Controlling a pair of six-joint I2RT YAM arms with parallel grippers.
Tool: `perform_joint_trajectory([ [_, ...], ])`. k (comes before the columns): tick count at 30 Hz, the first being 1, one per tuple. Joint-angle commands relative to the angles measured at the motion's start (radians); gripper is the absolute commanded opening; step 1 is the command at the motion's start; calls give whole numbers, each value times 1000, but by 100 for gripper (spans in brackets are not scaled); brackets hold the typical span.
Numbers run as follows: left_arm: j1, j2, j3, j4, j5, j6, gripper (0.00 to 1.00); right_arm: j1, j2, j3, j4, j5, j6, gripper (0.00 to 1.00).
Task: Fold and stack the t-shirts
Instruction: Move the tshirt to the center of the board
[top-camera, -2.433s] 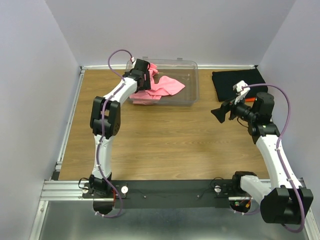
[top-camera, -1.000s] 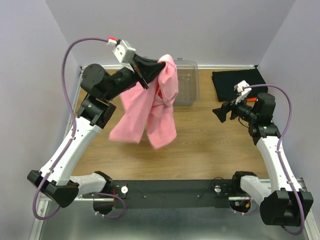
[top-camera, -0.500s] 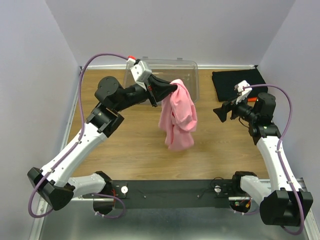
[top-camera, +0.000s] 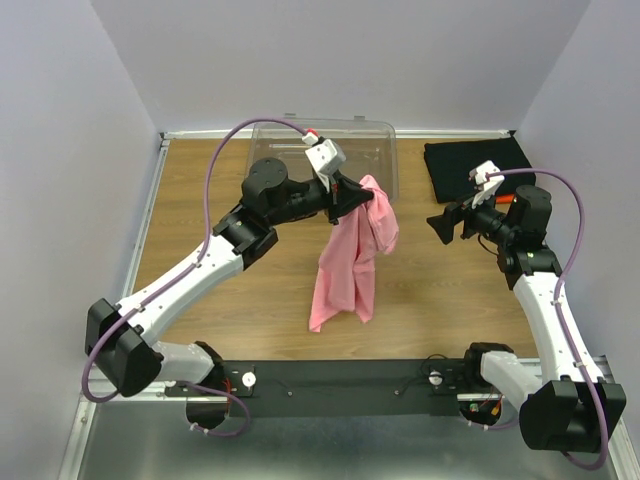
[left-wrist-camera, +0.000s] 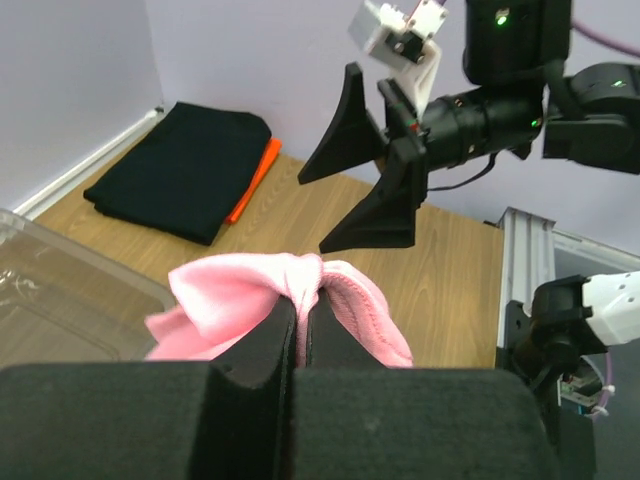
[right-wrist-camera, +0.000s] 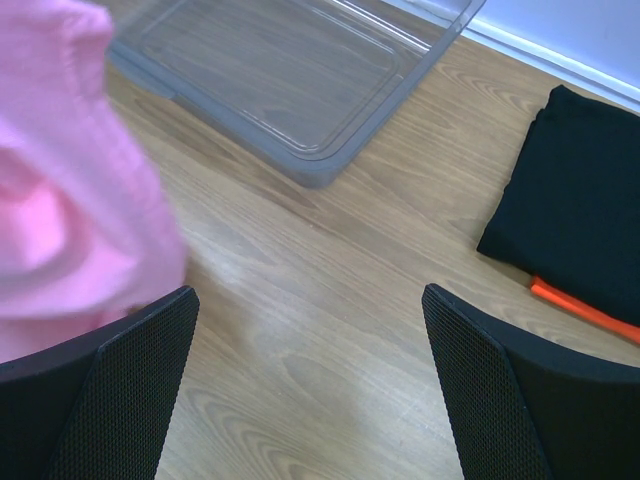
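Near the middle of the table (top-camera: 440, 300), the lower hem of the pink shirt (top-camera: 345, 270) hangs in loose folds; whether it touches the wood cannot be told. The shirt is bunched, not flat, and hangs from a single pinch point at its top. Above it, the left gripper (top-camera: 356, 196) is clamped tight on a gathered fold of that shirt, jaws nearly meeting. To the right, apart from the cloth, the right gripper (top-camera: 441, 226) stands at full width, holding nothing, fingers pointing toward the shirt.

Handling: expect light, limp cloth that drapes and swings and keeps no shape unsupported. The best hold for the free gripper is probably a hem or shoulder edge away from the pinch, so the shirt can be spread flat.

Farther back sits the clear bin (top-camera: 385, 160). At the far right corner lies the folded black shirt (top-camera: 470, 165) on top of the orange shirt (left-wrist-camera: 258, 172), of which only an edge shows
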Motion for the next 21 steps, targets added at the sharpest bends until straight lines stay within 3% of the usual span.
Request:
perform_joint_trajectory([
  [1,-15,12,-10,45,-54,41,0,-9,3,-11,-22,16,-7,100],
  [8,-24,58,-8,-3,-102,109,0,-11,5,-11,-22,16,-7,100],
  [11,-25,72,7,-58,-131,181,40,-11,3,-11,-22,14,-9,100],
  [12,-25,70,10,-87,-139,204,61,-11,5,-11,-21,16,-9,100],
  [15,-25,57,18,-135,-227,328,78,-11,6,-9,-22,14,-10,100],
  [17,-25,49,9,-147,-322,394,82,-11,6,-11,-22,8,-10,100],
  [19,-25,47,-38,-129,-509,553,91,-11,5,-12,-22,7,-9,100],
  [21,-24,73,-83,-94,-594,762,94,-11,8,-11,-22,2,-10,100],
])
